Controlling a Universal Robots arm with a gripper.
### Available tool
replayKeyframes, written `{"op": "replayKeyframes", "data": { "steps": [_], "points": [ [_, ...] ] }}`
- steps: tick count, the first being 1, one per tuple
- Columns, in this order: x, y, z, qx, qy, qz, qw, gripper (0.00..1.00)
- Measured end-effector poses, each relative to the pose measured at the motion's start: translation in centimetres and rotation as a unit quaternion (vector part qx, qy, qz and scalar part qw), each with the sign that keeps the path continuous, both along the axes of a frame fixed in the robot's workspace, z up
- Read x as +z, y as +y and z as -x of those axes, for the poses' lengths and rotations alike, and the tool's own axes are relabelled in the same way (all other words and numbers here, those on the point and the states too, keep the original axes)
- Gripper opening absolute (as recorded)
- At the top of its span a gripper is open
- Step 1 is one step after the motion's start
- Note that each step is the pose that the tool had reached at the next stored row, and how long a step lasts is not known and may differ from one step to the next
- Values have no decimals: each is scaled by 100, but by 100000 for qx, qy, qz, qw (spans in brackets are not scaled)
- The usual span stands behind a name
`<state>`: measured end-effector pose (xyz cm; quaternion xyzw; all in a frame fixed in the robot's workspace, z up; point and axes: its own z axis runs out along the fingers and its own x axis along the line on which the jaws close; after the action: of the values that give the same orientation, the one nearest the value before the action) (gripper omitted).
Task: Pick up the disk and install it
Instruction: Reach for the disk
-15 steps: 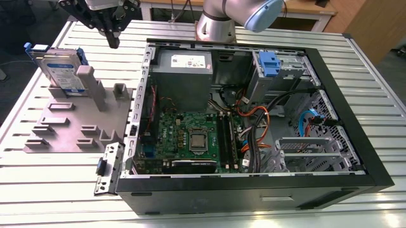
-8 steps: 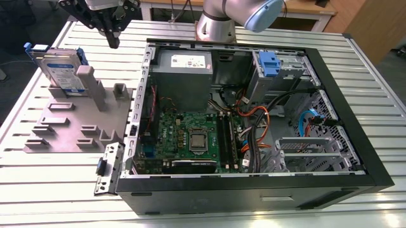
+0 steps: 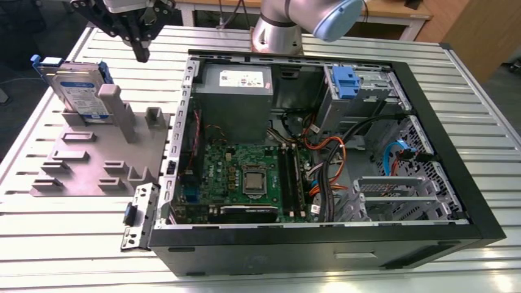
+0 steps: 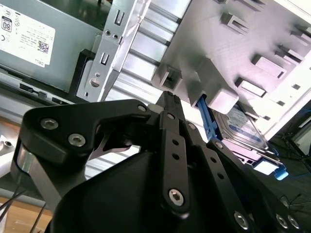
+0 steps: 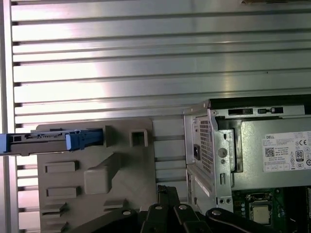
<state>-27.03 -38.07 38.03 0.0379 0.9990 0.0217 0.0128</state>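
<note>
The disk [image 3: 82, 91] is a silver hard drive with a white-and-blue label and blue side rails. It stands on edge in a slot at the back of the grey fixture [image 3: 97, 165], at the exterior view's left. The first wrist view sees the disk [image 5: 48, 141] edge-on. In the second wrist view the disk [image 4: 243, 128] lies past the fixture's blocks. My gripper [image 3: 143, 56] hangs above the table, behind the fixture and to the right of the disk, touching neither. Its black fingers [image 4: 170, 116] meet at the tips, shut with nothing between them.
The open black computer case [image 3: 423, 122] lies on the slatted metal table [image 3: 49, 232] to the exterior view's right of the fixture. Inside are a grey power supply [image 3: 236, 91], the motherboard [image 3: 244, 177], cables, and a drive cage holding a blue bracket [image 3: 346, 82].
</note>
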Motion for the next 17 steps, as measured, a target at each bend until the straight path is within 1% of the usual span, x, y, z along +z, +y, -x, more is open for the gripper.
{"op": "replayKeyframes", "data": {
  "steps": [4,11,17],
  "points": [
    [-3,1,92,4,0,0,100000,11],
    [-12,3,288,2,2,0,100000,11],
    [-18,6,426,-4,0,-1,100000,11]
  ]
}}
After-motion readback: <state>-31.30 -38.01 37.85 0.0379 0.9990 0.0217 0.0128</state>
